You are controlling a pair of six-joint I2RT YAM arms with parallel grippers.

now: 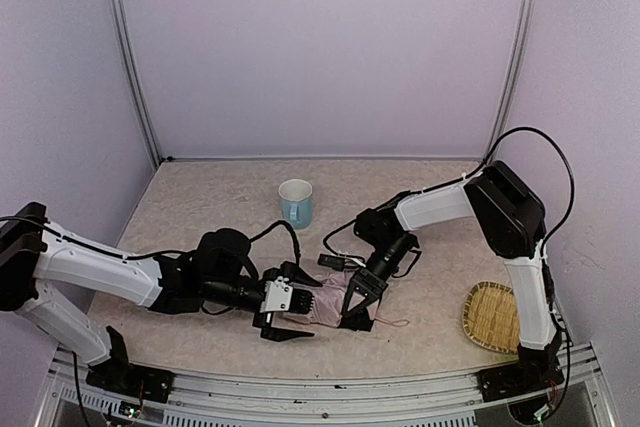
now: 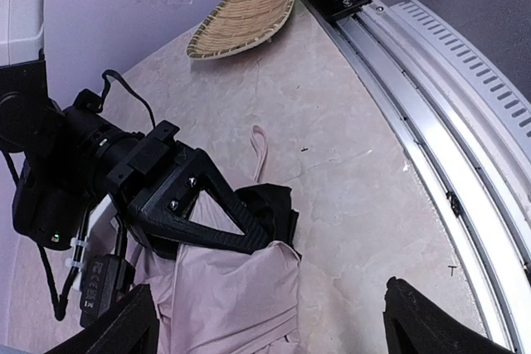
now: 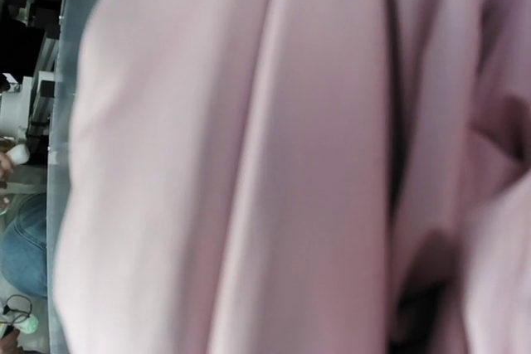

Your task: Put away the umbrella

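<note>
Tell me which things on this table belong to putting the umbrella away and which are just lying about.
For the job: the umbrella; the right hand, closed on its pink fabric; the left hand, open, with fabric between its fingers.
Lying about: the pale blue mug farther back; the woven tray near the right arm's base.

High overview, wrist cameras near umbrella (image 2: 224,296)

The pale pink folding umbrella (image 1: 325,303) is matt cloth in soft creases. At lower right, the round woven bamboo tray (image 1: 492,315) looks rough and ribbed. The beige mottled table top (image 1: 200,209) is smooth and dull, and the pale blue mug (image 1: 296,205) looks like glossy ceramic.
</note>
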